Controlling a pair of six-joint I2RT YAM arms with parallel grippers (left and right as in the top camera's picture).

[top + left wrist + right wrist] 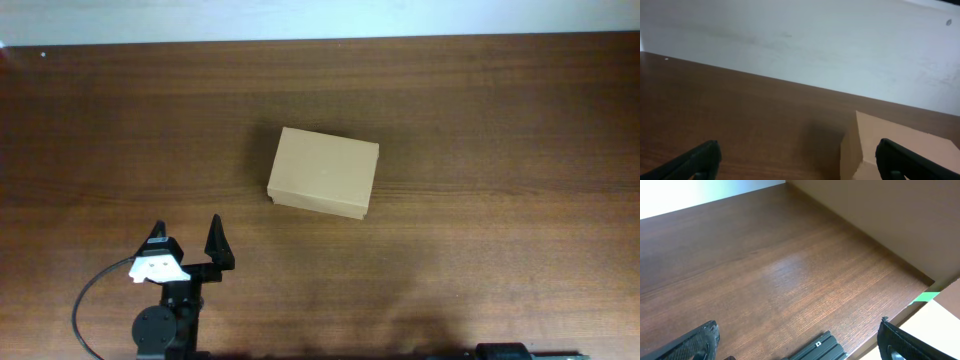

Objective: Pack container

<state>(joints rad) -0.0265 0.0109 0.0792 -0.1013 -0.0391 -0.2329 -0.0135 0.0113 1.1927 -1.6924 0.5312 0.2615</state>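
The container [323, 171] is a plain tan cardboard box that lies shut in the middle of the brown table, slightly turned. My left gripper [187, 235] is open and empty near the front left, a good way short of the box. In the left wrist view the box's near corner [900, 145] shows ahead to the right, and the fingers [797, 160] are spread wide. My right gripper [799, 340] is open and empty over bare wood at the table's edge. It does not show in the overhead view. No items to pack are in view.
A black metal rail [817, 350] runs along the table's edge under the right gripper. A strip of green tape [926, 297] sits on the table's edge. A black cable [85, 300] loops by the left arm's base. A white wall [800, 40] lies behind the table.
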